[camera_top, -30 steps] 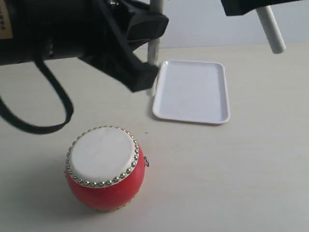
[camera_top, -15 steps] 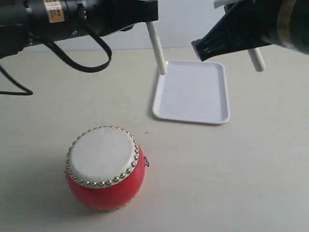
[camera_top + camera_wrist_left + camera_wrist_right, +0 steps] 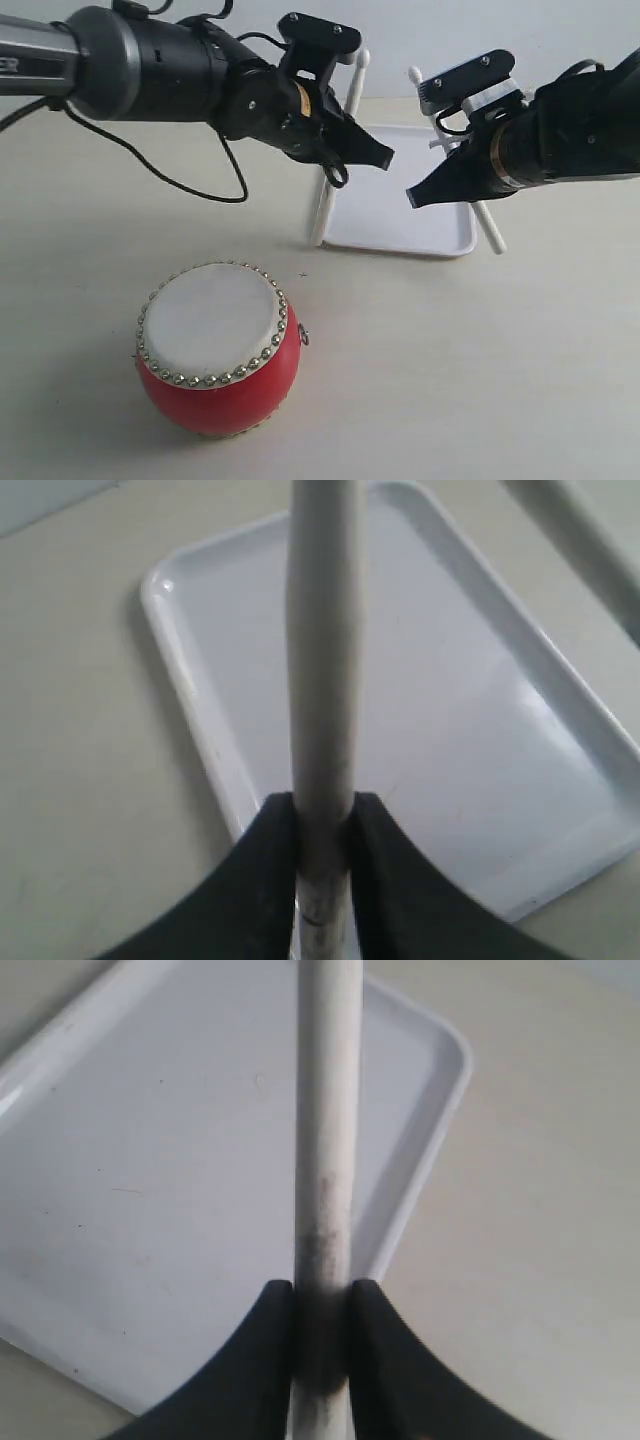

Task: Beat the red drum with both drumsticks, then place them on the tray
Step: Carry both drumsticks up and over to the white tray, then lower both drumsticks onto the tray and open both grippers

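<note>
The red drum (image 3: 218, 350) stands upright on the table at the front left, its off-white skin facing up, apart from both arms. Behind it lies the white tray (image 3: 385, 215). My left gripper (image 3: 345, 150) is shut on one drumstick (image 3: 322, 215), which slants steeply with its lower end by the tray's left rim. My right gripper (image 3: 450, 178) is shut on the other drumstick (image 3: 490, 230), which slants over the tray's right rim. In the left wrist view the gripper (image 3: 322, 825) clamps the stick (image 3: 322, 630) above the tray (image 3: 450, 680). The right wrist view shows the same: gripper (image 3: 322, 1305), stick (image 3: 328, 1110), tray (image 3: 150, 1160).
A pale table (image 3: 500, 380) carries everything. A black cable (image 3: 190, 180) loops down from the left arm behind the drum. A light wall (image 3: 420, 30) closes the back.
Both arms have come down from high near the camera to just above the tray. The drumsticks now slant over the tray's left and right edges. Drum and tray have not moved.
</note>
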